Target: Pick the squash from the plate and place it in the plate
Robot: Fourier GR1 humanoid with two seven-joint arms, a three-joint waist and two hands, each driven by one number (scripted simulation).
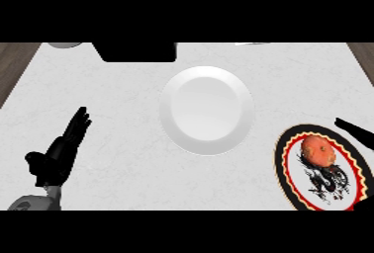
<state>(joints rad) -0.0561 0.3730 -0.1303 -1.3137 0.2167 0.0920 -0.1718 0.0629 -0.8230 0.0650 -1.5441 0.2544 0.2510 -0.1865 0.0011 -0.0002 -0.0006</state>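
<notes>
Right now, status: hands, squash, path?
Left hand open, resting at left. Right hand at right edge, fingers unclear. Squash on patterned plate, untouched. White plate bare, nothing between.

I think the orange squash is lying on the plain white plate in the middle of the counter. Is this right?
Not quite. In the head view the squash lies on the patterned plate at the right; the white plate in the middle holds nothing.

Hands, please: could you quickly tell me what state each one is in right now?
Left hand: open, fingers straight, holding nothing, resting at the view's left.
Right hand: only dark fingers show at the right edge near the patterned plate; state cannot be told.
</notes>
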